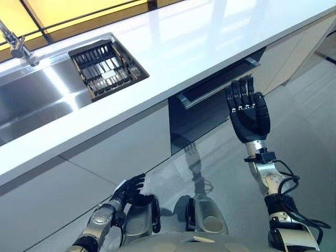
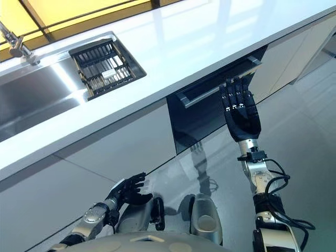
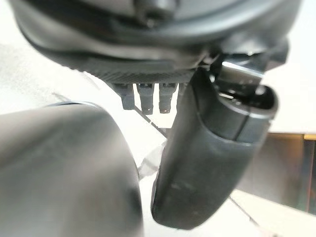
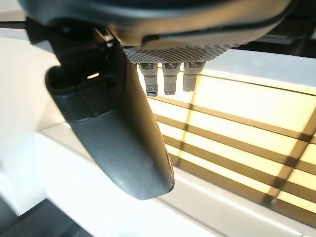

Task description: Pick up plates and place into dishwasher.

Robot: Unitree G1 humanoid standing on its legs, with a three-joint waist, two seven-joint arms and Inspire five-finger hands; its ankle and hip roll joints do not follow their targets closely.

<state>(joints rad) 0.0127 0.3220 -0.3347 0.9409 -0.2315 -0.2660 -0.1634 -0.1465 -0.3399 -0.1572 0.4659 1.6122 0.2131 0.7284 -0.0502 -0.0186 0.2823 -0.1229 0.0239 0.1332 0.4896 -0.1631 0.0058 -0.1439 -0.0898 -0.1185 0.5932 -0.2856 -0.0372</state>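
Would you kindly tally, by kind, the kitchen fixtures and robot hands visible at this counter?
Sink: 1
Faucet: 1
Drain rack: 1
Dishwasher, with a bar handle: 1
Robot hands: 2, left hand and right hand, both open and empty
Plates: 0
Total: 6

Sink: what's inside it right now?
A dark slatted drying rack sits in the right part of the sink; the rest of the basin shows bare steel. No plates visible. Whatever lies under the rack is hidden by its slats.
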